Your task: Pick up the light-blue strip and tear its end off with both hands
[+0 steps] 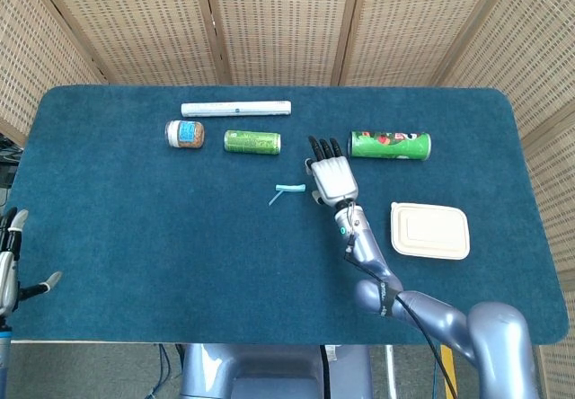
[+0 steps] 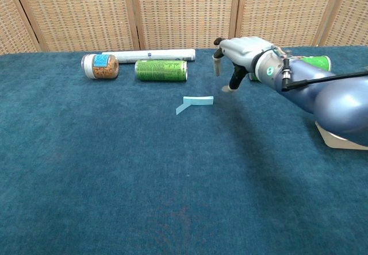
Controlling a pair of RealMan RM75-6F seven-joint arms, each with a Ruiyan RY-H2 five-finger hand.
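Note:
The light-blue strip (image 1: 288, 190) (image 2: 196, 101) lies bent on the blue cloth near the table's middle. My right hand (image 1: 331, 172) (image 2: 238, 57) hovers just to the right of it, palm down, fingers spread, holding nothing. A small gap separates the hand from the strip. At the head view's bottom-left edge, off the table, my left hand (image 1: 13, 264) hangs with its fingers apart and holds nothing; the chest view does not show it.
Behind the strip lie a green can (image 1: 252, 142) (image 2: 161, 70), a small jar (image 1: 184, 134) (image 2: 99, 66) and a white tube (image 1: 235, 109) (image 2: 155, 55). A green chips canister (image 1: 391, 145) lies at the right. A white lidded box (image 1: 430, 230) sits at the right front.

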